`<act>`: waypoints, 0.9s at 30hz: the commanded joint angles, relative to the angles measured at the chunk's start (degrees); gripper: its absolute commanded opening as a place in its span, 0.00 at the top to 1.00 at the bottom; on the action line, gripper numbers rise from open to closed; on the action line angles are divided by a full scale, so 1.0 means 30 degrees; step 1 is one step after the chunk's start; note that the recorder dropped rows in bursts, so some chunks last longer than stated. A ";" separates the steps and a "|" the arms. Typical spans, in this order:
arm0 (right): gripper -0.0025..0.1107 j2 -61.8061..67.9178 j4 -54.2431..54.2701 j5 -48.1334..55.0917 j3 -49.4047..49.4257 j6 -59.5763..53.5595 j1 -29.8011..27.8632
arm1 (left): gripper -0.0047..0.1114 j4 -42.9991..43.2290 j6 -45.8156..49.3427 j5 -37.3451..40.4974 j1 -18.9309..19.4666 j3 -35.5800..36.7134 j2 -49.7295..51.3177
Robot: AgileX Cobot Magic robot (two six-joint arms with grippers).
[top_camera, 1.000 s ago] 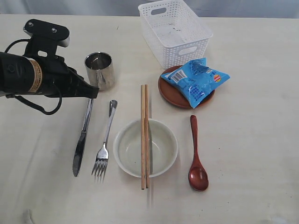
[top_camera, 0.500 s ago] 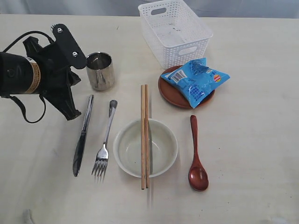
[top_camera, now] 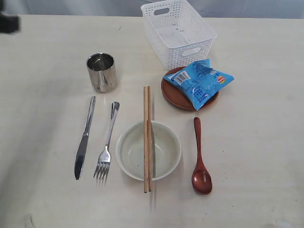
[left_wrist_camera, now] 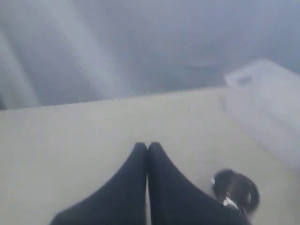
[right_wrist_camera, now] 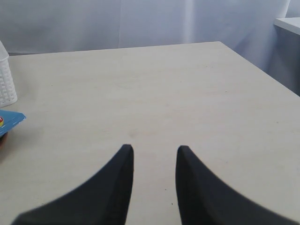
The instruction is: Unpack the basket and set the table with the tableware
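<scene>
- One white perforated basket (top_camera: 190,52) is counted.
- One steel cup (top_camera: 101,72) is counted.
- One steel knife (top_camera: 84,140) and one steel fork (top_camera: 107,145) are counted.
- Two wooden chopsticks (top_camera: 147,137) are counted.
- One cream bowl (top_camera: 166,152) is counted.
- One brown plate (top_camera: 173,97) is counted.
- One blue snack packet (top_camera: 199,81) is counted.
- One red-brown wooden spoon (top_camera: 199,159) is counted.

Your left end effector (left_wrist_camera: 147,146): fingers pressed tight together. Your right end effector (right_wrist_camera: 154,151): fingers parted, tips apart.

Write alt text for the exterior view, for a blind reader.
A set table: cream bowl with two chopsticks across it, knife and fork on one side, wooden spoon on the other. Behind: steel cup, snack packet on a brown plate, white basket.
</scene>
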 commanded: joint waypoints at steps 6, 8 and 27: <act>0.71 -0.0054 -0.0151 -0.0007 0.0023 0.0016 -0.0118 | 0.96 -0.2726 -0.1440 0.2105 0.5228 0.4316 -0.9159; 0.71 -0.0054 -0.0151 -0.0007 0.0023 0.0016 -0.0118 | 0.96 -0.2816 -0.1671 0.2543 0.5606 0.5306 -1.1221; 0.71 -0.0054 -0.0151 -0.0007 0.0023 0.0016 -0.0118 | 0.96 -1.7069 1.5636 0.1226 0.5606 1.0219 -1.6332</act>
